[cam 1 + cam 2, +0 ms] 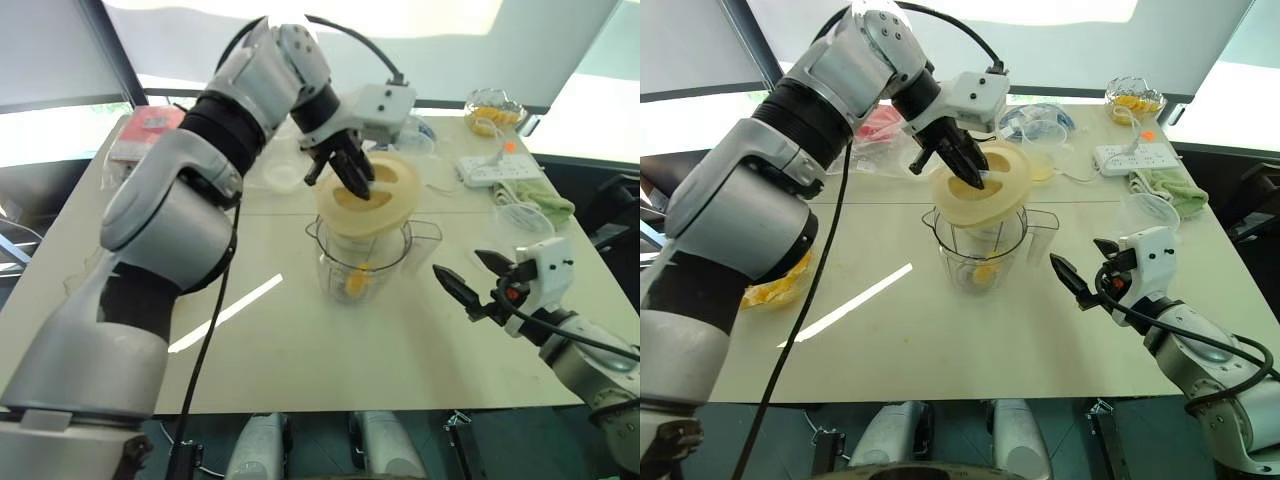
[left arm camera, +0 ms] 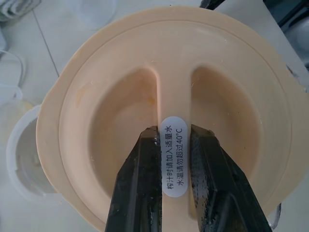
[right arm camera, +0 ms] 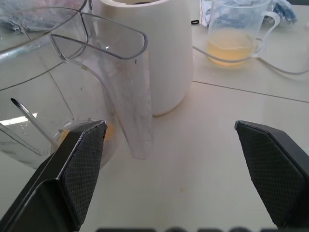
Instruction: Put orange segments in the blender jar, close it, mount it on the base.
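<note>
My left gripper (image 1: pixel 352 178) is clamped on the centre rib of the lid (image 1: pixel 370 196), a pale yellow round cap, and holds it tilted just above the mouth of the jar (image 1: pixel 362 262). My right gripper (image 1: pixel 1076 285) hangs with its fingers spread wide and empty, just beside the jar's handle (image 3: pixel 126 87). The jar stands mid-table (image 1: pixel 300 350), with orange segments (image 1: pixel 355 282) already lying at its bottom. The base (image 3: pixel 159 48), seen from my right wrist, stands right behind the jar.

The lid looks like stiff, light plastic, and the rib gives my fingers (image 2: pixel 140 188) a narrow, flat place to pinch; it should not flex, though a smooth rib could twist in the grip if I press off-centre. The jar is thin clear plastic, probably light and easy to tip or slide, so I judge the handle the place to steady it with my right gripper while the lid seats. The segments are soft and wet and need no more handling.

A white sticker (image 2: pixel 174 162) on the rib carries Chinese text: 榨汁时请加入适量水, 水温勿超过40°C. I can read no brand name.
</note>
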Robot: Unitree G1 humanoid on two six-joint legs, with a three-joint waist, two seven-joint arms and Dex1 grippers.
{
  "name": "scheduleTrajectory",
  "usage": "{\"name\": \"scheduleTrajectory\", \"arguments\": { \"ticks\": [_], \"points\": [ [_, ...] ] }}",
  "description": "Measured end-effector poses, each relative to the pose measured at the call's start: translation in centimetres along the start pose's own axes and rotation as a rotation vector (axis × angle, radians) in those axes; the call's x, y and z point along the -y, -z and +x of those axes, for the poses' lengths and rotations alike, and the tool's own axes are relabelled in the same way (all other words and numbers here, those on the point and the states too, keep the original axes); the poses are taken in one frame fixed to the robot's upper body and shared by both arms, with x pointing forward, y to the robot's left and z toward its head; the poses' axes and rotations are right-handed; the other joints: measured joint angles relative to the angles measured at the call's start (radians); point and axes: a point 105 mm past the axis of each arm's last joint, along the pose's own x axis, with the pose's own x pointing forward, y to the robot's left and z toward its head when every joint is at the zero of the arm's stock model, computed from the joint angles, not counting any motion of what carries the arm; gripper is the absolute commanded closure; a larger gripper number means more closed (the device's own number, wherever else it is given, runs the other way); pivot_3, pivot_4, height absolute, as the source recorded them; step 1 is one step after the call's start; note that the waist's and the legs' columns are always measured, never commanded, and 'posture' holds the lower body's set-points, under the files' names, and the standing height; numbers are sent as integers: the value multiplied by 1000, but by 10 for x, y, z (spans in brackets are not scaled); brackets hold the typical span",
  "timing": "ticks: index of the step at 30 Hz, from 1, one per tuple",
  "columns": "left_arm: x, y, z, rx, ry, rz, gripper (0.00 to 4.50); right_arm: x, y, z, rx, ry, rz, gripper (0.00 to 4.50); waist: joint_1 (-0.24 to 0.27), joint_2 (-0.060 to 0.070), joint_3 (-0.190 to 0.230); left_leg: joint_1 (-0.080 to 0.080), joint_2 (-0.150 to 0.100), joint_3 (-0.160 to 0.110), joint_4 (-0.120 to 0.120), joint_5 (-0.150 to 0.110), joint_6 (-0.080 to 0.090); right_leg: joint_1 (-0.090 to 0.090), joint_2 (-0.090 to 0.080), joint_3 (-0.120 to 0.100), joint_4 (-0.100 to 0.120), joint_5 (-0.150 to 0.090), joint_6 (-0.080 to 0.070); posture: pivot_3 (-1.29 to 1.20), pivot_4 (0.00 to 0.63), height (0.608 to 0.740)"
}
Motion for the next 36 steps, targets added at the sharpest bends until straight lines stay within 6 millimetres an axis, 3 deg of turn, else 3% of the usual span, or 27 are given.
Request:
{"name": "scheduleTrajectory", "arguments": {
  "ticks": [5, 12, 20, 25, 31, 36],
  "points": [
    [9, -8, 13, -13, 78, 49, 4273, -5, 2, -1, 2, 13, 5, 0, 0, 0, 0, 0, 0, 1, 1, 0, 0, 0, -1, 0, 0, -1, -1, 0, 150, 740],
    [20, 13, 21, -145, 152, 129, 4273, -7, 5, 1, 15, 41, 30, 0, 1, 1, 0, 0, 0, 1, 1, 0, 0, 0, 0, 1, 1, -2, -3, 0, 150, 740],
    [19, 17, 29, -187, 165, 157, 4273, -8, 1, 4, 31, 37, 19, 0, 2, 2, -1, 2, 0, 1, 5, 0, 0, 4, -1, 1, 0, -2, -4, 0, 150, 740],
    [26, 20, 31, -170, 177, 148, 4273, -9, 8, 14, 17, 21, 19, 0, -3, 4, -3, 4, 0, 1, 5, 0, 0, 6, 0, 1, 0, -2, -4, 0, 150, 740],
    [33, 23, 29, -130, 182, 146, 4273, -32, 29, 34, -35, -69, 11, 0, -5, 6, -5, 5, 0, 0, 5, -1, 2, 6, 2, 1, 1, -3, -4, 0, 150, 740],
    [31, 22, 35, -128, 185, 140, 4273, -26, 32, 54, -10, 4, -40, 0, -4, 7, -7, 6, 0, 1, 5, -1, 2, 7, 2, 1, 1, -3, -4, 0, 150, 740]
  ]
}}
